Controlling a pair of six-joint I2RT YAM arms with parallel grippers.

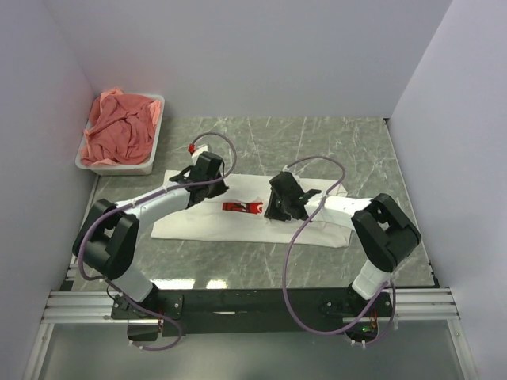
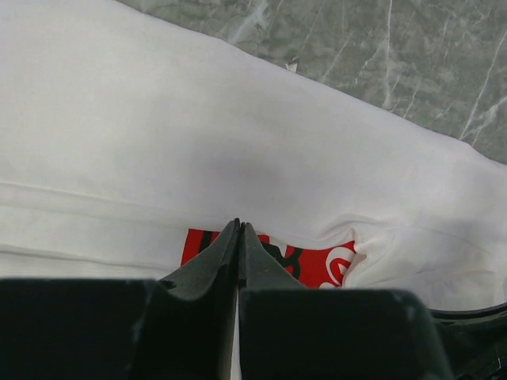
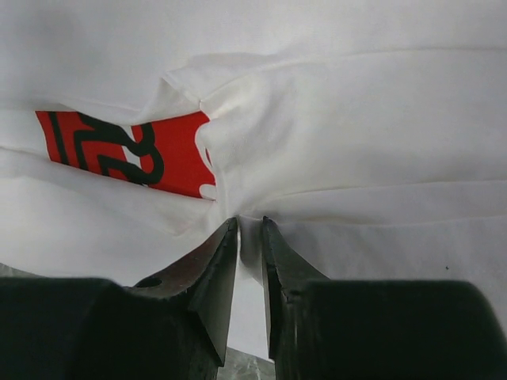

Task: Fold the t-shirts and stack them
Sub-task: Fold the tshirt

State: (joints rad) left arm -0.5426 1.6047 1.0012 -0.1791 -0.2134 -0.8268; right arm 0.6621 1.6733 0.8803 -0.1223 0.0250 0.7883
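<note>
**Folding the white t-shirt (image 1: 198, 226) on the worktop (image 1: 317, 142)**

It lies in the middle. The right hand (image 3: 249, 229) pinches a fold by the red print (image 3: 119, 150). The left hand (image 2: 239, 226) looks closed, and I cannot tell if it holds cloth. I think the next move is to pull the fold over evenly.

The white t-shirt (image 2: 238, 134) under my left gripper (image 2: 239, 227) is soft matt cloth, smooth apart from shallow creases. Its red print (image 3: 119, 150), partly hidden behind my fingertips, looks flat and matt. My fingers (image 2: 207, 269) are matt black plastic. Beyond the cloth, the table (image 2: 412, 47) is grey, marble-veined, faintly glossy.
</note>
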